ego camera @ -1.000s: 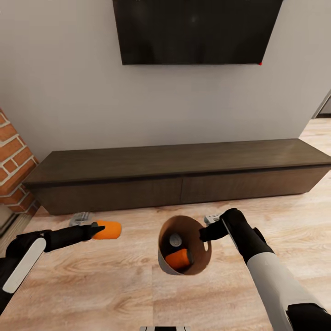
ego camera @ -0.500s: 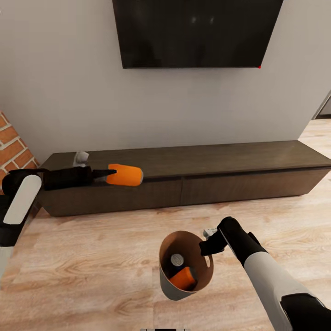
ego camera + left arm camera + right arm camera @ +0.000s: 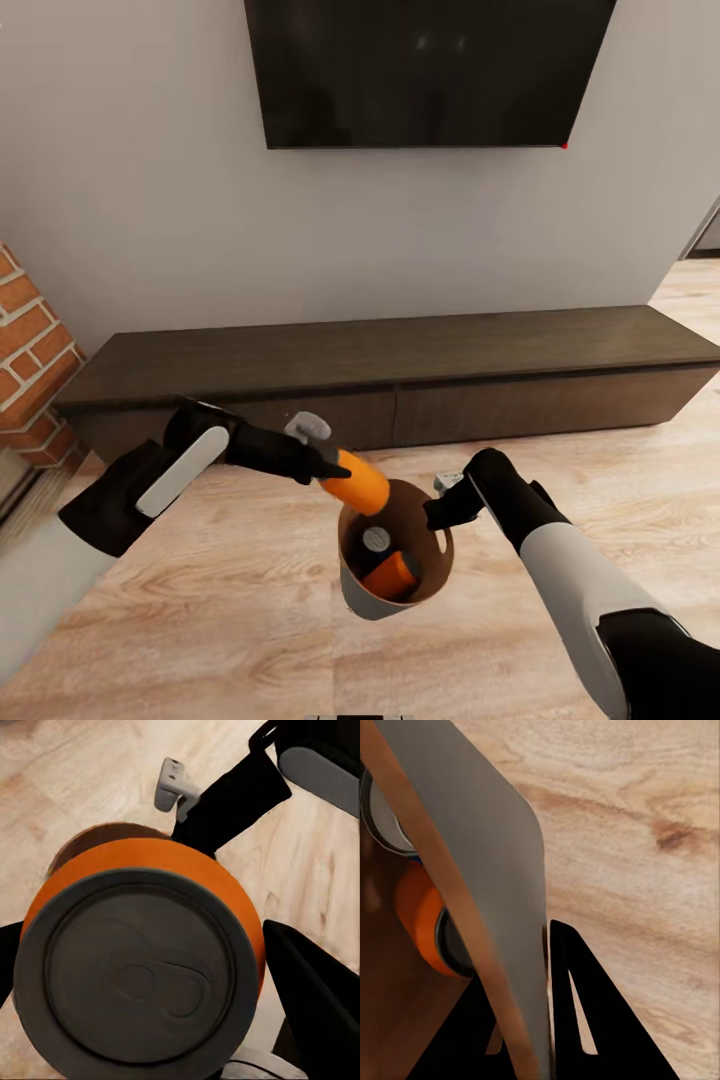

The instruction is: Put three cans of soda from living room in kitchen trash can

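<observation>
Head view: left hand [image 3: 325, 470] grips orange soda can [image 3: 356, 482], long axis tilted, directly over trash can [image 3: 395, 590]; right hand [image 3: 437, 515] pinches its rim; two cans inside, below.

Quick count: there were three soda cans total. Two were orange, one [image 3: 358, 482] at the bin's rim and another [image 3: 392, 576] down inside, plus one dark can [image 3: 377, 539] showing just its grey top. One trash can [image 3: 352, 592]. Two robot tools, left [image 3: 335, 468] and right [image 3: 432, 517]. One TV [image 3: 425, 70], one long dark cabinet [image 3: 400, 380].
</observation>
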